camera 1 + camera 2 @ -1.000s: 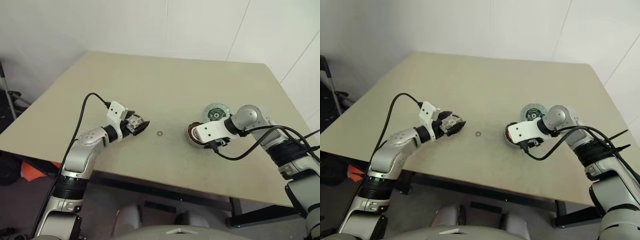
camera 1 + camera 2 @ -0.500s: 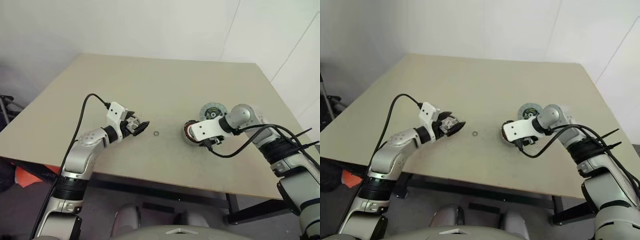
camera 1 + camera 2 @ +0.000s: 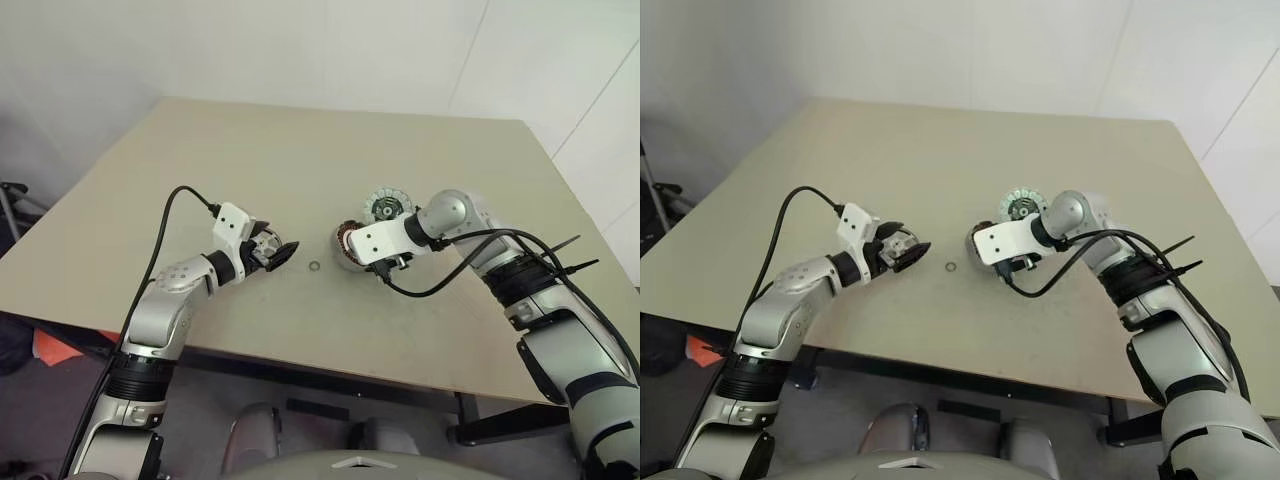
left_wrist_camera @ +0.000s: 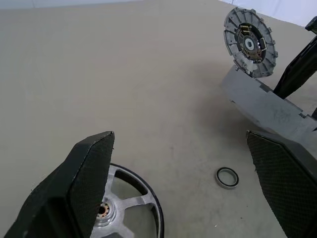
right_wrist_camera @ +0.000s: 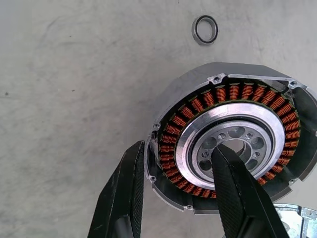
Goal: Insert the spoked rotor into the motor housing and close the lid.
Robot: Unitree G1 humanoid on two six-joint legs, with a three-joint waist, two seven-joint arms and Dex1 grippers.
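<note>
My right gripper (image 5: 176,191) is clamped across the motor housing (image 5: 230,141) wall, one finger outside, one in the bore (small ring (image 5: 205,29) just beside). The spoked rotor (image 4: 121,208) lies on the table, partly behind one of my left gripper's (image 3: 278,254) wide-apart fingers. I judge the housing should settle flat and steady before insertion.

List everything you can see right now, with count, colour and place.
table: one, beige, under everything
housing: one, grey with copper windings, mid-table, in the right gripper
lid: one, grey disc with a dark centre, just beyond the housing
ring: one, small and dark, on the table between the grippers
rotor: one, silver spokes, dark rim, by one left finger
left gripper: black fingers, open
right gripper: black fingers, pinching the housing's wall
</note>
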